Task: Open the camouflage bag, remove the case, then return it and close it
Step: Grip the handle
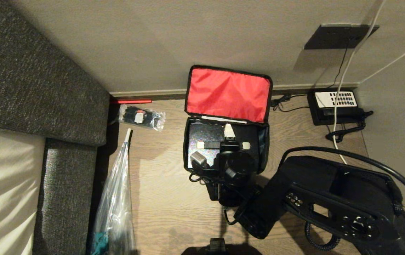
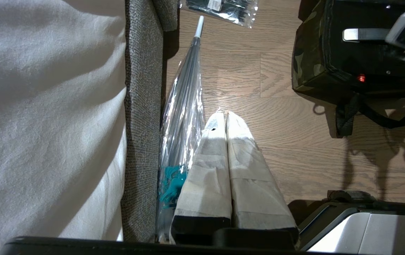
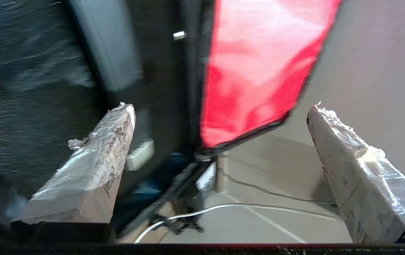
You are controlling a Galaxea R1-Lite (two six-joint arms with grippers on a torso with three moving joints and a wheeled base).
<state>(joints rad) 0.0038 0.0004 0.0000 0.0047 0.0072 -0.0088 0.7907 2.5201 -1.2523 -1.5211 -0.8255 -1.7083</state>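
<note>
The camouflage bag (image 1: 262, 141) sits open on the wood floor (image 1: 160, 198) against the beige wall (image 1: 146, 42), its lid thrown back so the bright red lining (image 1: 228, 94) faces the head camera. Inside lies the case (image 1: 204, 138), sparkly black, with its black handle (image 1: 220, 145) on pale mounts; part of its top is hidden, since the right arm (image 1: 330, 202) and its wrist cover the near middle of the bag's mouth.

The right gripper (image 3: 220, 170) hangs over the bag's opening, its tape-wrapped fingers (image 3: 92, 170) spread wide with nothing between them. Its own view is smeared, so the case there is only a dark blur beside the red lining, and whether either finger touches anything cannot be told.

The left gripper (image 2: 226, 120) is out of the head view; in its own camera its two taped fingers lie pressed together, holding nothing, over bare floor beside the clear folded umbrella (image 2: 184, 106) (teal handle, half hidden under the finger). That view also catches the bag's camouflage corner, a black strap (image 2: 365, 113) and the case's small red light (image 2: 361, 78), with the bag cut off at the frame edge.

A black telephone (image 1: 333, 104) with white keypad sits by the wall to the right; a small clear packet (image 1: 142, 117) lies to the left, contents too small to identify
</note>
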